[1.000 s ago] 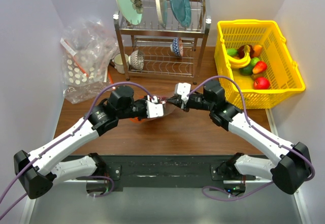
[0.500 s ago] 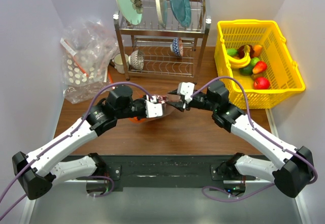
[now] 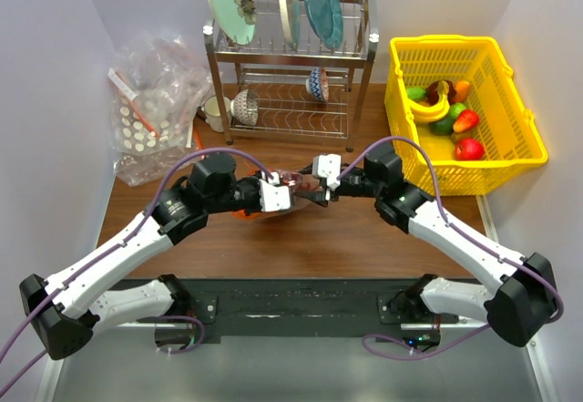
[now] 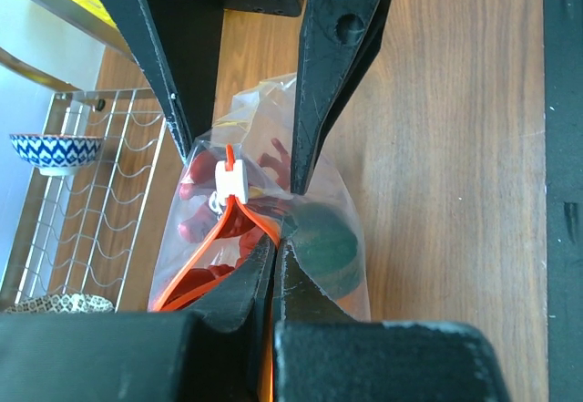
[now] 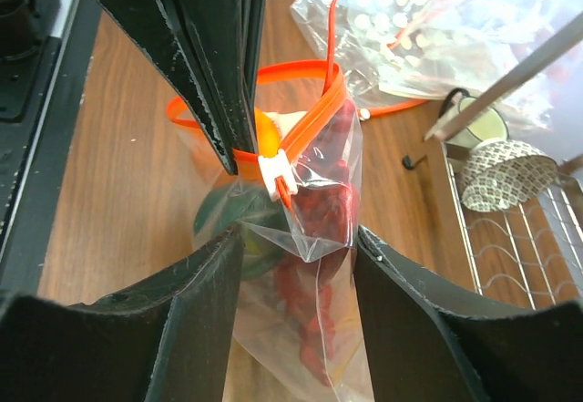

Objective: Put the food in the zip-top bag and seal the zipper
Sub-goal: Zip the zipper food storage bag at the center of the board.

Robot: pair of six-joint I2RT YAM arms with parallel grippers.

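Note:
The clear zip-top bag [image 5: 314,238] hangs upright between both grippers above the wooden table. Inside it are the red lobster [image 5: 321,203], the dark green fruit [image 4: 321,249] and a bit of the orange [image 5: 266,128]. The zipper [image 5: 305,121] is an orange strip along the top, with a white slider [image 4: 230,181] on it. My left gripper [image 4: 276,240] is shut on the zipper strip at one end. My right gripper [image 5: 299,249] is open, its fingers [image 5: 187,315] on either side of the bag's folded corner below the slider, not pinching it.
A dish rack [image 3: 291,83] with plates and bowls stands behind the bag. A yellow basket [image 3: 524,142] with toy fruit is at the right. A heap of dotted clear bags [image 3: 150,106] and a mug [image 3: 214,110] lie at the back left.
My right gripper has opened and let go of the bag's end, then shifted slightly sideways toward the bag. The left gripper has stayed shut on the zipper strip.

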